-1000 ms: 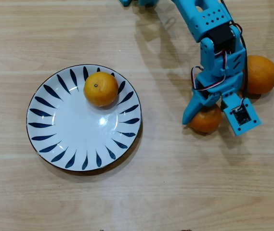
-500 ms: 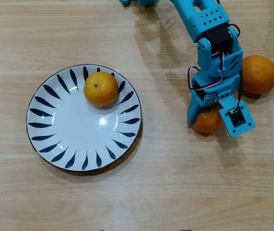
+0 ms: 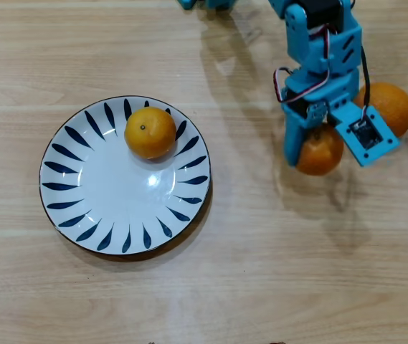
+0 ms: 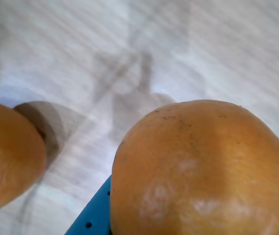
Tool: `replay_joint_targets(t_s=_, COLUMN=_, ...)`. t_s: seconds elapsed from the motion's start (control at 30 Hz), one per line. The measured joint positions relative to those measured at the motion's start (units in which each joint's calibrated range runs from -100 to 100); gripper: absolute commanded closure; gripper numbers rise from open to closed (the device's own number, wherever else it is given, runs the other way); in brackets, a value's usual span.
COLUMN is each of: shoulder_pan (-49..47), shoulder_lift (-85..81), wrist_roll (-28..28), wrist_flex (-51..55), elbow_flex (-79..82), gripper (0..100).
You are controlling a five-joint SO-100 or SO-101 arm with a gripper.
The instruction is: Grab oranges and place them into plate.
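You have three oranges in the overhead view. A yellowish-orange one (image 3: 150, 132) sits inside the plate (image 3: 96, 208), on its upper part beside the rim. A deeper orange one (image 3: 322, 152) is clamped in the tool (image 3: 317, 147), at the right of the frame. A larger one (image 3: 391, 106) lies on the bench (image 3: 261, 272) just behind it, partly hidden by the blue arm (image 3: 318, 50).

In the wrist view the held orange (image 4: 203, 171) fills the lower right, its skin dimpled with faint dark specks near the top, a blue finger (image 4: 92, 215) at its lower left. The larger orange (image 4: 7, 156) shows at the left edge.

The plate is round and white with dark blue leaf strokes radiating round its rim, at centre left of the overhead view. Its white middle and lower part are bare. Open wood lies between the plate's right rim and the tool, and across the bottom quarter of the frame. The arm enters from the top edge.
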State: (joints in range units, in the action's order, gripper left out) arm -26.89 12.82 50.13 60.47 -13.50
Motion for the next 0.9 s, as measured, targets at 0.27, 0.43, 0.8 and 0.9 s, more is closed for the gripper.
replay_joint_targets(t_s=0.27, shoulder_pan=10.5, shoulder_lift=-26.6, wrist_roll=-4.3, wrist_flex=-4.9, elbow_flex=28.8, gripper=79)
replay_joint_targets(t_s=0.43, shoulder_pan=16.6, shoulder_lift=-34.7, wrist_roll=-7.9, wrist_flex=-12.2, elbow_flex=38.3, gripper=79)
replay_joint_targets(t_s=0.8, shoulder_pan=30.1, shoulder_lift=-16.9, wrist_roll=-14.8, wrist_flex=-13.3, elbow_flex=20.6, gripper=79)
replay_joint_targets(t_s=0.9, shoulder_pan=34.3, shoulder_lift=-12.0, wrist_roll=-15.0, wrist_flex=-13.3, elbow_flex=17.1, gripper=79)
